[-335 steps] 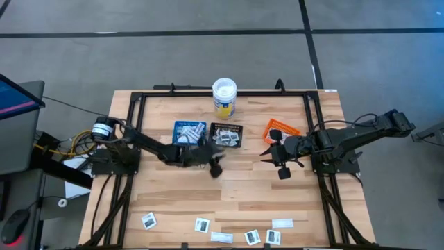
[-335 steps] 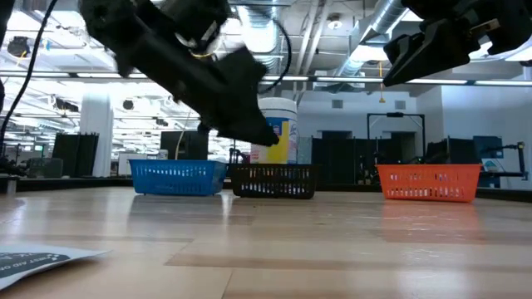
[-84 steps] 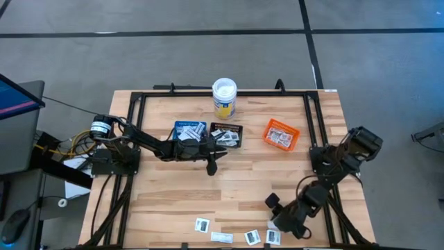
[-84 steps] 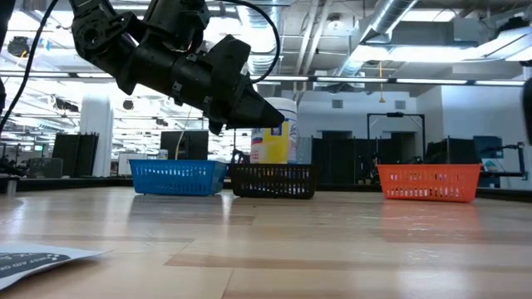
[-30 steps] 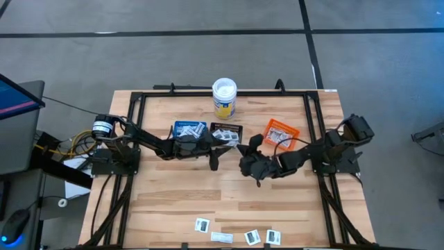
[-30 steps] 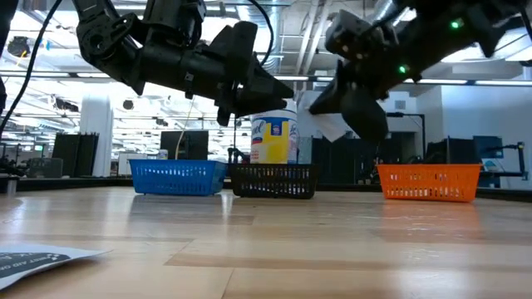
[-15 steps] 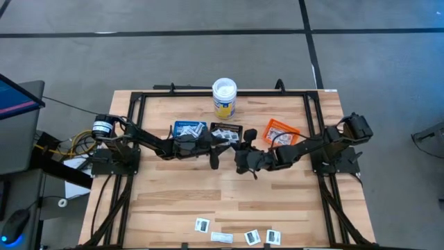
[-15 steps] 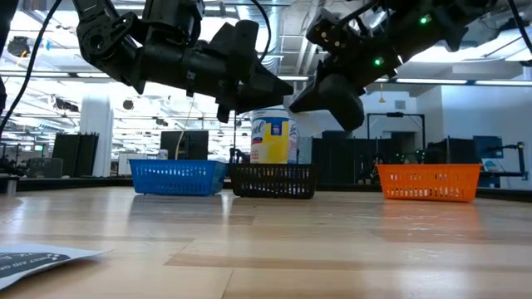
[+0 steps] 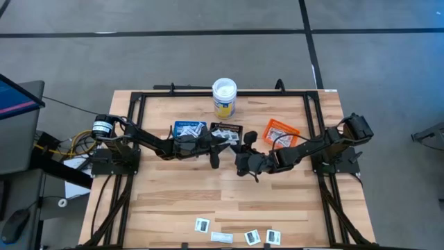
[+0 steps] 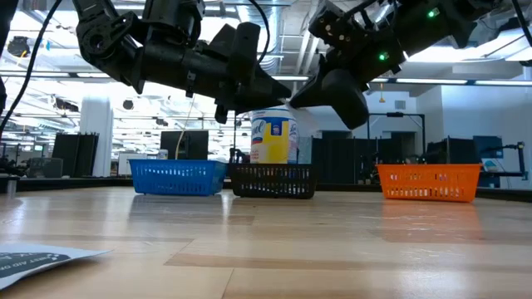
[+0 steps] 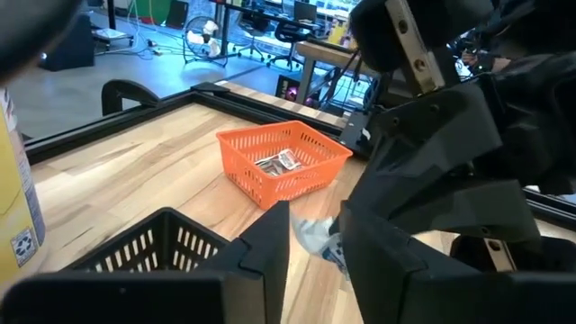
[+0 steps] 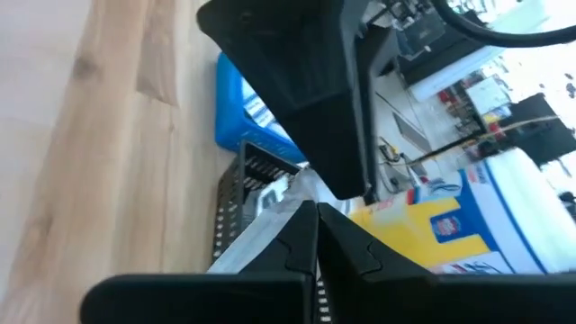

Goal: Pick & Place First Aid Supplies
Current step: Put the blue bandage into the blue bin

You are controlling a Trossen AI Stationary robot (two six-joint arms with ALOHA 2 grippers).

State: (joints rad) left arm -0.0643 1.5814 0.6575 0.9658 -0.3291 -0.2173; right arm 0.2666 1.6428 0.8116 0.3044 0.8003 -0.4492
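Right wrist view: right gripper [image 12: 315, 236] pinches a white packet [image 12: 256, 232], long axis stretching toward the left gripper [image 11: 315, 236], whose parted fingers straddle its tip.

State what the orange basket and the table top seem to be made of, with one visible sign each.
Orange basket: probably moulded plastic, given its uniform bright colour and regular slotted walls. Table top: seemingly light wood, finished smooth, with plank seams and grain showing.
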